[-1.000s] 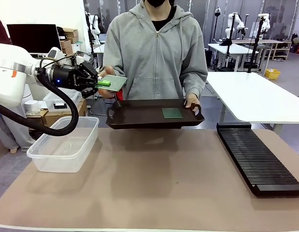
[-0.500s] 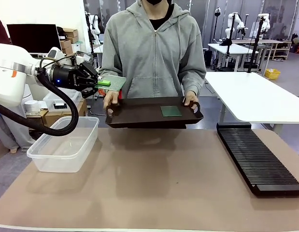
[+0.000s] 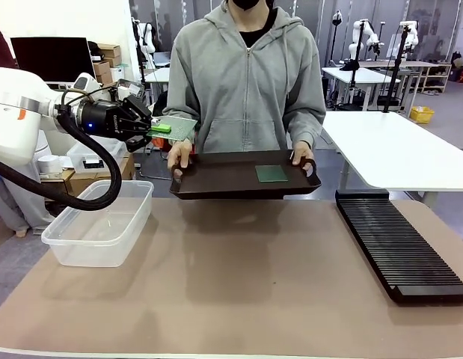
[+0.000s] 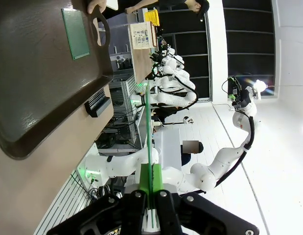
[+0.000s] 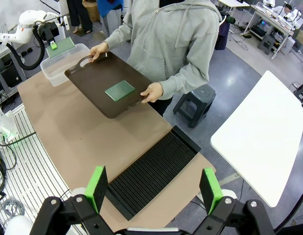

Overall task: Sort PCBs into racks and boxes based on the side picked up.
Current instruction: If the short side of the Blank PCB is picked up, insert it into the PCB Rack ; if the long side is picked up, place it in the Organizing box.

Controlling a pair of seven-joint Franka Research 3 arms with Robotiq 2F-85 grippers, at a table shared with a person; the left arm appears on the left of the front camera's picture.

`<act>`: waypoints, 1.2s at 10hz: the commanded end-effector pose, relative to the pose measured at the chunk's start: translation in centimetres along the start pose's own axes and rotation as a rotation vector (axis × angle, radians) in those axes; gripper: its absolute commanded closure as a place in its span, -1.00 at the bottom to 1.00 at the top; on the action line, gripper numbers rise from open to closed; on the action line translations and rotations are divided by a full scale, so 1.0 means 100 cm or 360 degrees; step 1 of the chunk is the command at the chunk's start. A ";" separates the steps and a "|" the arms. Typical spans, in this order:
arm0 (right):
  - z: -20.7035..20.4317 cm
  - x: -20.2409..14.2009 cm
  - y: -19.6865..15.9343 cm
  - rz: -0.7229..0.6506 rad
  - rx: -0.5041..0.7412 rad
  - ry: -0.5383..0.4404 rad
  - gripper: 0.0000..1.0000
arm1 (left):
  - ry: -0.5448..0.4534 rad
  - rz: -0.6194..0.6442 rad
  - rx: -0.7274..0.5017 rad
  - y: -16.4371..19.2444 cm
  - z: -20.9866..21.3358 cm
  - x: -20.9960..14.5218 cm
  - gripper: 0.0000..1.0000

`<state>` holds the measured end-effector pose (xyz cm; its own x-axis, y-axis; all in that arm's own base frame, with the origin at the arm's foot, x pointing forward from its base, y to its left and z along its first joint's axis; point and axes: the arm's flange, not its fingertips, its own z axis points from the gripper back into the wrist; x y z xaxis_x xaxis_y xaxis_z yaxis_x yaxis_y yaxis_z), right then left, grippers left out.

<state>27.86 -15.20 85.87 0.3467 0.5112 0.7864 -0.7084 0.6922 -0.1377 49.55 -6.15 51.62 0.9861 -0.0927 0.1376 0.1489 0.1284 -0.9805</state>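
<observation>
two right fingers (image 5: pixel 97 188) wide above rack (image 5: pixel 156 169)

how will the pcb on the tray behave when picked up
Probably stiff: the held PCB, pinched at one edge by the left gripper, juts out without drooping. The tray PCB lies flat on the smooth tray, so it may skid.

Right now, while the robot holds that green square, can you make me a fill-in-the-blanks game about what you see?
The left gripper pinches this many PCBs: ____.
The loose PCB lies flat on the brown ____.
The long slotted rack is coloured ____.
The right gripper has its jaws ____.
Missing words: one, tray, black, open.
</observation>
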 end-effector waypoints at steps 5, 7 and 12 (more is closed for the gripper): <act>-0.001 0.000 0.002 0.0004 0.0006 0.0000 -1.00 | 0.0044 0.0031 0.0076 -0.011 0.004 -0.008 0.95; -0.001 0.000 0.002 0.0004 0.0006 0.0000 -1.00 | 0.0087 -0.0069 0.0312 -0.029 0.018 -0.010 0.95; -0.001 0.000 0.002 0.0004 0.0006 0.0000 -1.00 | 0.0094 -0.0190 0.0926 -0.059 0.053 -0.024 0.95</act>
<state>27.85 -15.20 85.87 0.3466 0.5113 0.7864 -0.7084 0.6922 -0.1378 47.01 -1.54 58.08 0.9517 -0.2197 0.2147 0.3035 0.5652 -0.7671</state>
